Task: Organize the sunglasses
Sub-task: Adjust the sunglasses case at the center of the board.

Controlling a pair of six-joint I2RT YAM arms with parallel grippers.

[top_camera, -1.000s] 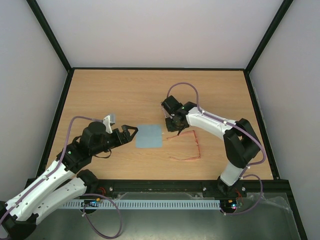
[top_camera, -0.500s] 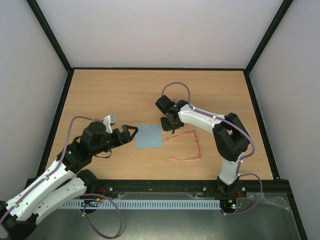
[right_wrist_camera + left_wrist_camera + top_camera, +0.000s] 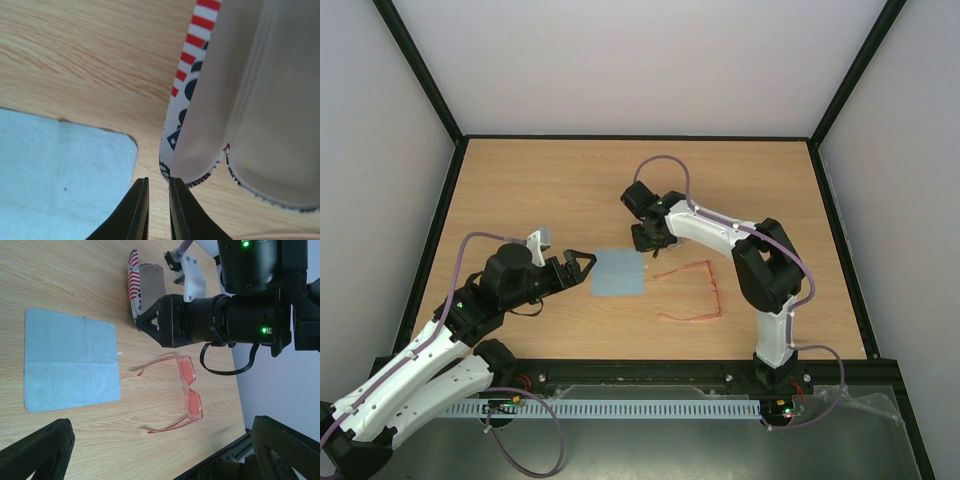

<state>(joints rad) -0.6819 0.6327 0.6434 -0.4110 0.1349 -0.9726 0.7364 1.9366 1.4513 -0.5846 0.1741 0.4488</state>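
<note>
The sunglasses (image 3: 692,292), thin and reddish-orange, lie unfolded on the table right of centre; they also show in the left wrist view (image 3: 187,390). The open flag-patterned case (image 3: 250,90) lies beside my right gripper (image 3: 158,192), whose fingers are nearly together with nothing between them and touch the case's rim. In the left wrist view the case (image 3: 134,287) sits behind that gripper (image 3: 145,322). In the top view my right gripper (image 3: 642,240) hides the case. My left gripper (image 3: 585,262) is open and empty, left of the cloth.
A light blue square cloth (image 3: 618,272) lies flat between the grippers, also in the left wrist view (image 3: 70,365) and the right wrist view (image 3: 60,170). Black frame rails edge the wooden table (image 3: 540,190).
My right gripper has moved left and slightly farther back, away from the sunglasses toward the cloth's far right corner. The left arm, cloth and sunglasses have not moved.
</note>
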